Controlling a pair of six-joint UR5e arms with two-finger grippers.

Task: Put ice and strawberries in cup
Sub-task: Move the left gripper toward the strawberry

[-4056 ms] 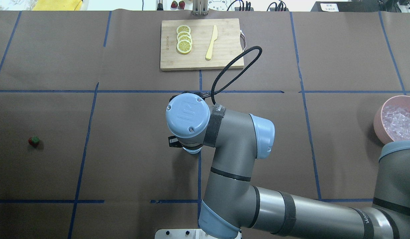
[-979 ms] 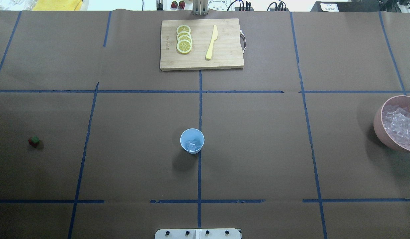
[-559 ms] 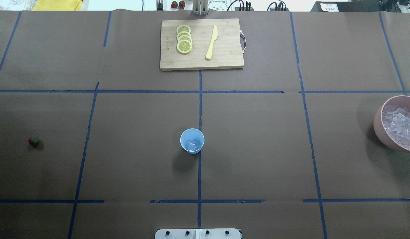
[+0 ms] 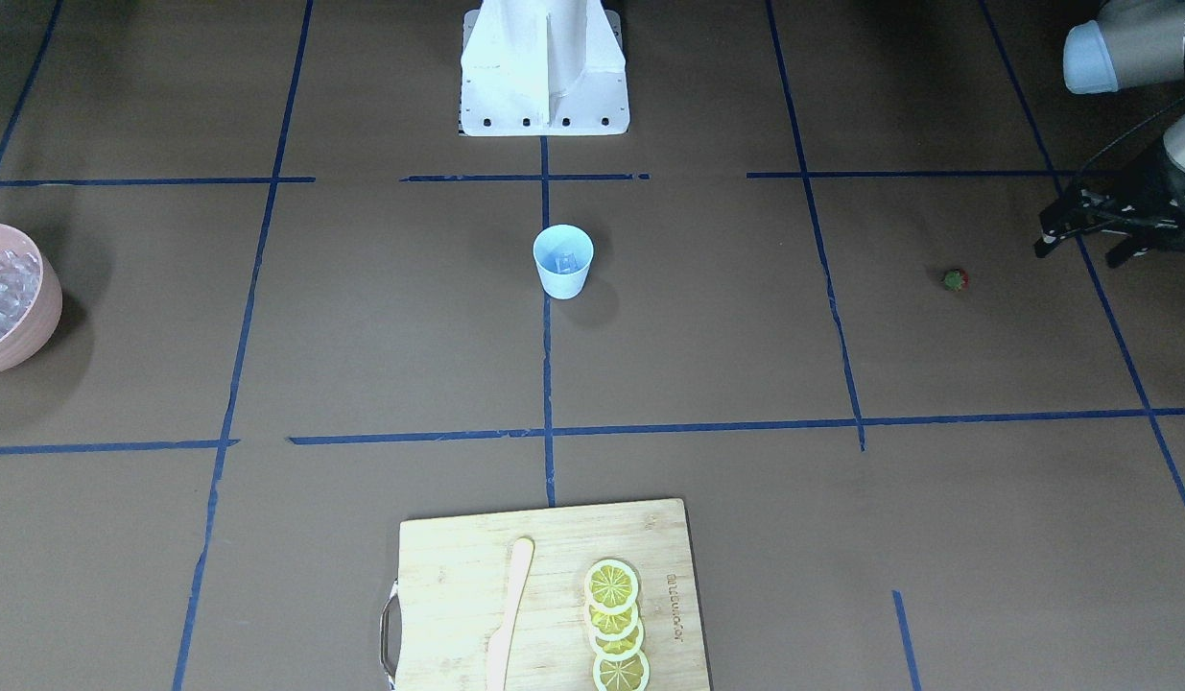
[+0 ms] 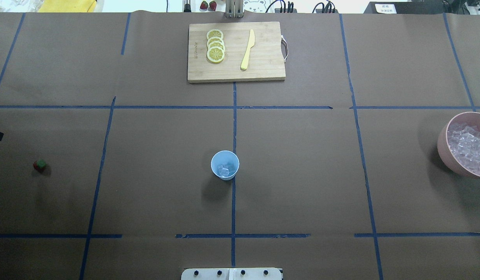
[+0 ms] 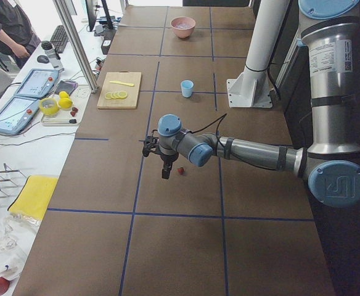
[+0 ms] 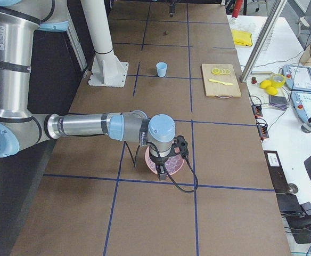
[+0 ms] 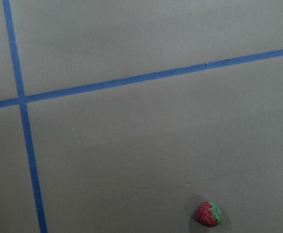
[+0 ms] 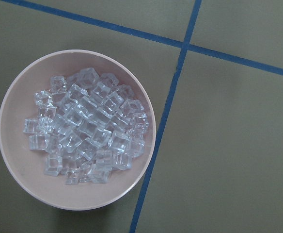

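Right now my left gripper [image 4: 1079, 251] hangs above the table far to the left of the cup [image 5: 225, 165]. It is farther out from the cup than the strawberry [image 5: 39, 165] and touches nothing. Its two fingers stand spread apart with nothing between them. In my left wrist camera the berry lies alone on the brown paper, low in the view and off to one side. Its red body and green top are clear of the blue tape lines.

The cup stands upright on the tape line that runs straight out from my base. A few cubes of ice [image 5: 225, 170] lie at its bottom. The strawberry rests on the bare table, well apart from the cup.

My right gripper [image 7: 162, 169] is far off on the cup's right side, held over the pink bowl [image 9: 27, 90], which is heaped with more clear cubes. Only the side camera catches that gripper, so I cannot tell whether its jaws are spread or pressed together. My right wrist camera looks straight down into the bowl.

Beyond the cup, on the side away from my base, lies a wooden cutting board [image 5: 263, 62]. It carries a row of overlapping lemon slices [image 5: 215, 50] and, just to their right, a pale yellow knife [image 5: 248, 49].
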